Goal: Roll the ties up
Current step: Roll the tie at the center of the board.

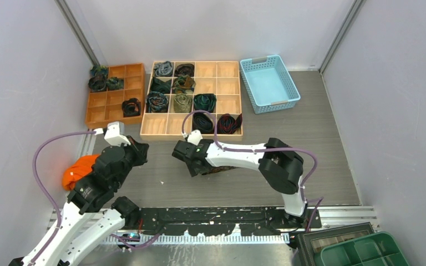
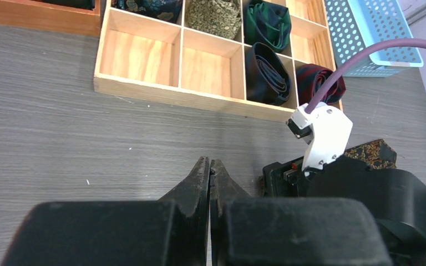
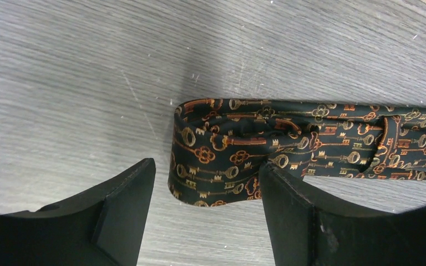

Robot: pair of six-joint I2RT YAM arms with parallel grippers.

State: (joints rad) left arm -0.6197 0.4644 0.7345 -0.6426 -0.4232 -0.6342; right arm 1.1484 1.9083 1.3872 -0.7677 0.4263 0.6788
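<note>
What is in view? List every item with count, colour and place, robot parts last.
Table: one, grey wood grain, under everything.
Loose tie: one, black with gold and orange keys, lying mid-table.
Rolled ties: nine, dark greens, blues, black and red, in the pale tray.
Pale tray: one, light wood, back centre.
More rolled ties: about four, dark, in the orange-brown tray.
Orange-brown tray: one, back left.
Basket: one, light blue, back right.
Cloth: one, bright orange, near left.
Bin: one, green, near right corner.
Left gripper: one, black, shut, over bare table.
Right gripper: one, black, open around the loose tie's folded end.
</note>
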